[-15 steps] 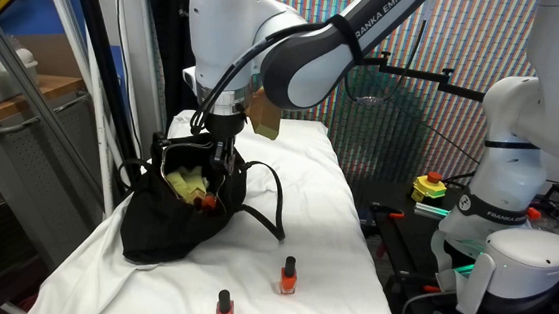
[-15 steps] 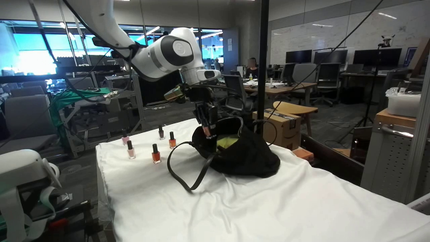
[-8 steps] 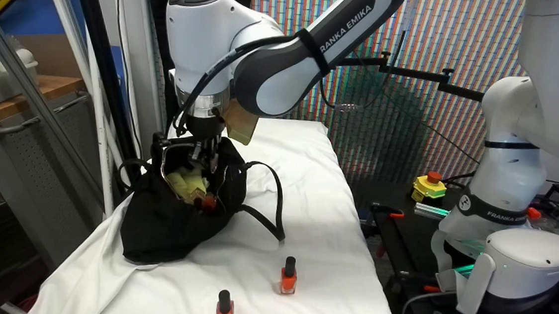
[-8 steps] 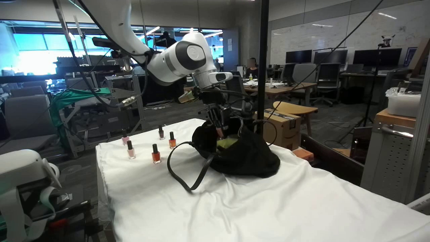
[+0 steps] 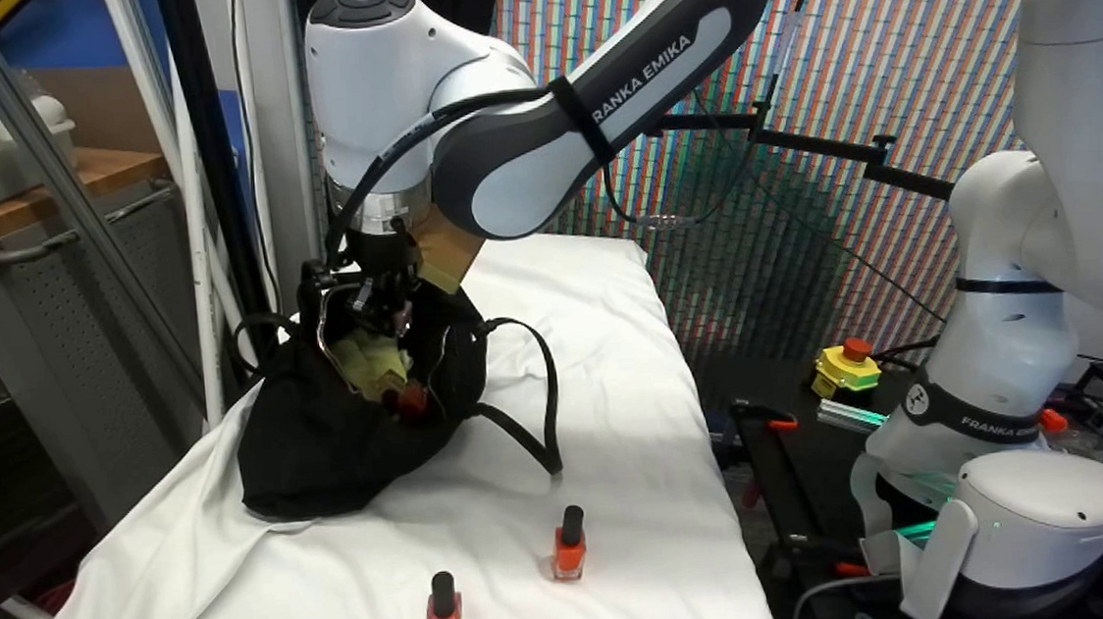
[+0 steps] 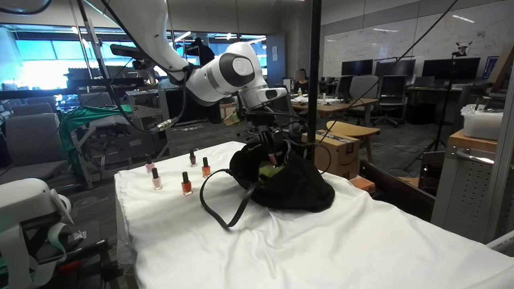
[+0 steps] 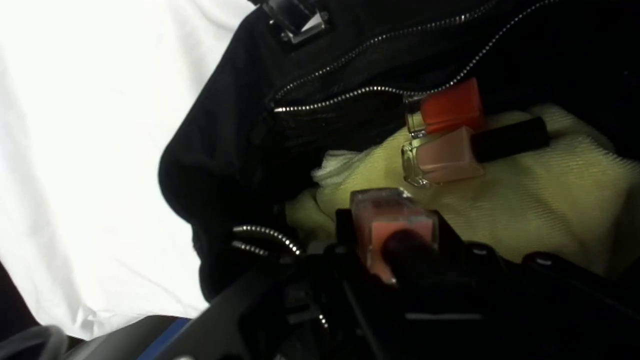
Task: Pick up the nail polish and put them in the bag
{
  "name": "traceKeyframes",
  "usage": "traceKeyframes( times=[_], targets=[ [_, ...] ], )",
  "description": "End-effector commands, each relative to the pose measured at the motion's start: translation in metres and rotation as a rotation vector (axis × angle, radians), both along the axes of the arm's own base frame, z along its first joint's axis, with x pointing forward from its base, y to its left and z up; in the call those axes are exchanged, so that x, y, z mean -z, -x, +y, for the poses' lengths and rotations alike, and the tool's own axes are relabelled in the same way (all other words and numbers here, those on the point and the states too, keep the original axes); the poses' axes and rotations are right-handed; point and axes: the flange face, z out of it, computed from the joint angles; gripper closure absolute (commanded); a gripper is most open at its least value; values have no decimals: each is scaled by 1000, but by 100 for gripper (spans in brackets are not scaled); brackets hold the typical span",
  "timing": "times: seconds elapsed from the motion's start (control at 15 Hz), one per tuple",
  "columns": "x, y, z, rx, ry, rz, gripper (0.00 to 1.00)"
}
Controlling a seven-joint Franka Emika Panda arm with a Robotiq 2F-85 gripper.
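Jaws of my gripper (image 7: 391, 227) clasped about a single nail polish bottle (image 7: 397, 220), one pad on either side, tips directed down within the mouth of the bag (image 6: 291, 186); the yellow cloth (image 7: 530, 200) lies beneath them. I take the step in hand to be the release. To do it well, I should lower the bottle until its base all but meets the cloth, part the jaws only enough to free the glass, and withdraw straight upward, clear of the zip (image 7: 372, 88) that runs beyond the tips. Let go too high, the bottle may knock against those below; spread too wide, a finger may press the lining.

Gripped bottle: squared, pinkish orange, with a clear base facing away from the palm; its cap is lost in shadow. Beyond the tips, inside the bag: a red-orange bottle (image 7: 452, 107), its cap indistinct, and close beside it a peach bottle (image 7: 447, 155) with a dark cap, on its side upon the cloth. In an exterior view, well off to one side of the jaws, I count five bottles (image 6: 186, 188) upright on the white sheet (image 6: 281, 249).
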Motion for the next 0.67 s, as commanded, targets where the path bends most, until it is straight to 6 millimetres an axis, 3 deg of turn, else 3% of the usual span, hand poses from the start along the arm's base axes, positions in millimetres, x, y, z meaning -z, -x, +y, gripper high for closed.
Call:
traceKeyframes(
  times=[0.0, 0.2, 0.6],
  targets=[
    [-3, -10, 0, 20, 14, -39, 23],
    [-6, -5, 0, 20, 12, -43, 2],
    [-13, 19, 5, -30, -4, 10, 0]
  ],
)
